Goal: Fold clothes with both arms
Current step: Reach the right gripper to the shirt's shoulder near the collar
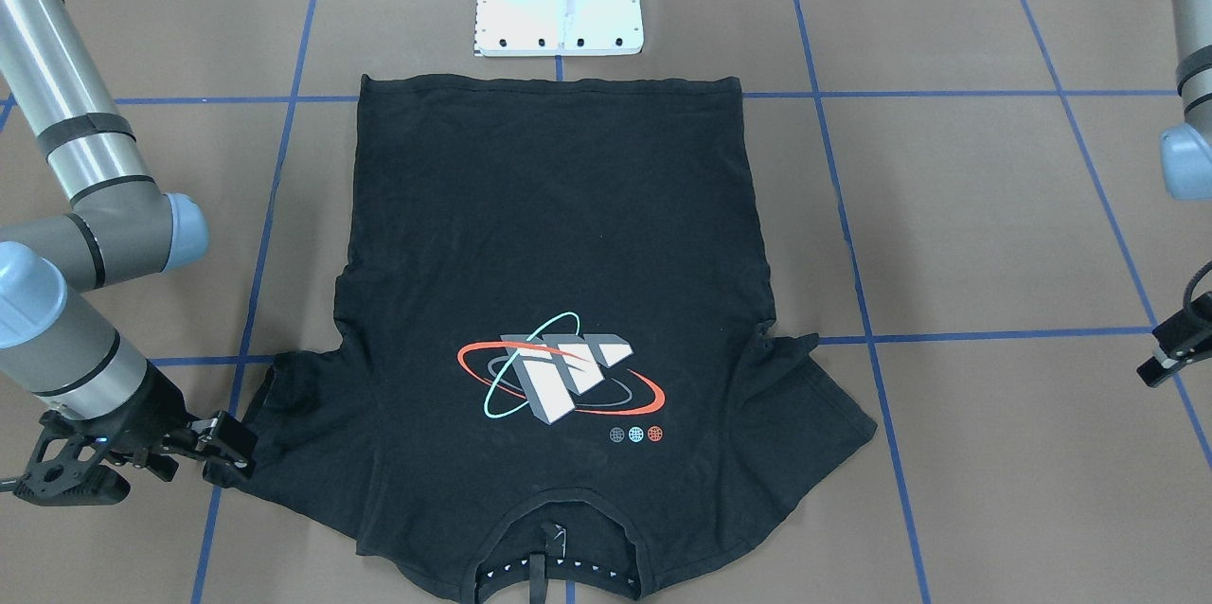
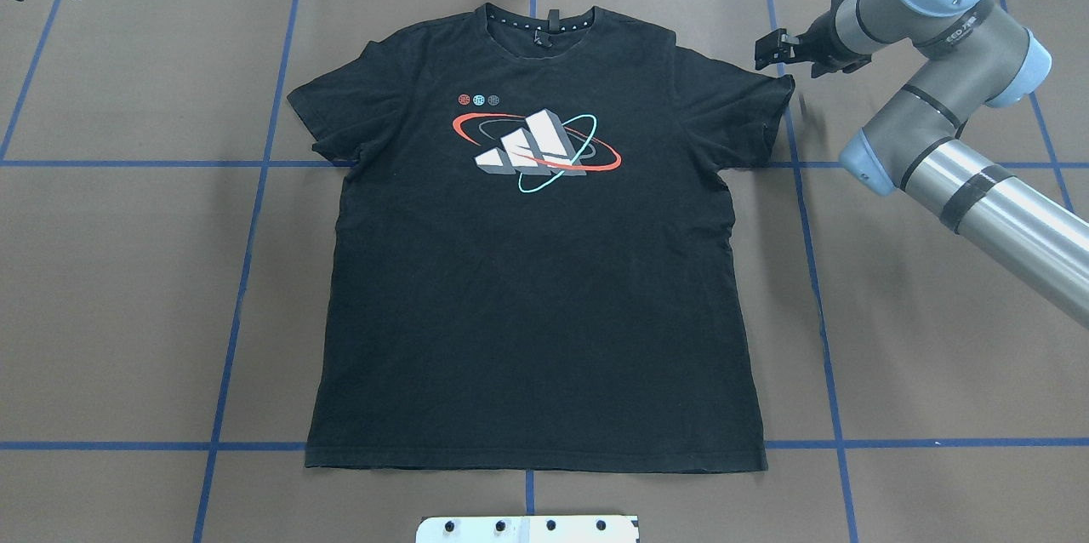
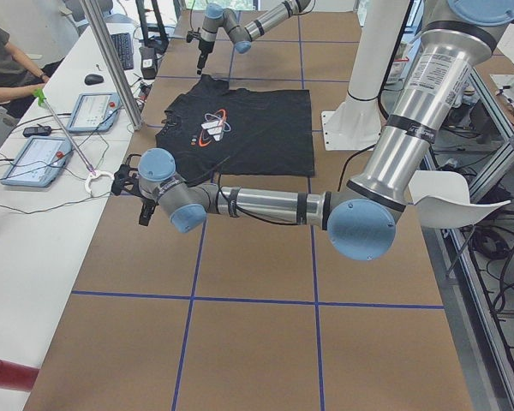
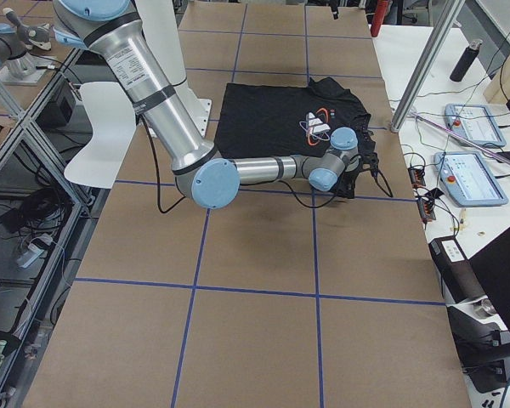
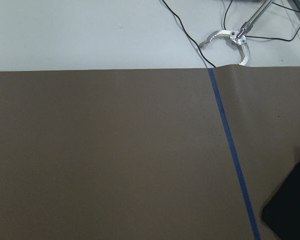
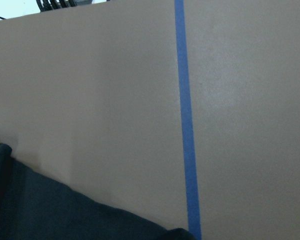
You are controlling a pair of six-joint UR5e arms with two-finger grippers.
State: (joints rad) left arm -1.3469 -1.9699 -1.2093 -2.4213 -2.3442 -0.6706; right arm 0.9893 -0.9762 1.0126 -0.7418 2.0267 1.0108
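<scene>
— Just beside the right gripper point(image 1: 237, 454), what lies there?
— The black T-shirt point(image 1: 568, 235), spread flat and unfolded. Its sleeve point(image 1: 294, 424) edge is at those fingertips, so I judge this the first grasp.
— Jaws?
— Seemingly parted, empty. The left gripper point(image 1: 1169, 353) is well apart from the shirt; it is wide open.
— Next?
— Pinch the sleeve hem cleanly.

Three-bar logo point(image 2: 532, 147) on black T-shirt point(image 2: 536, 313)
</scene>
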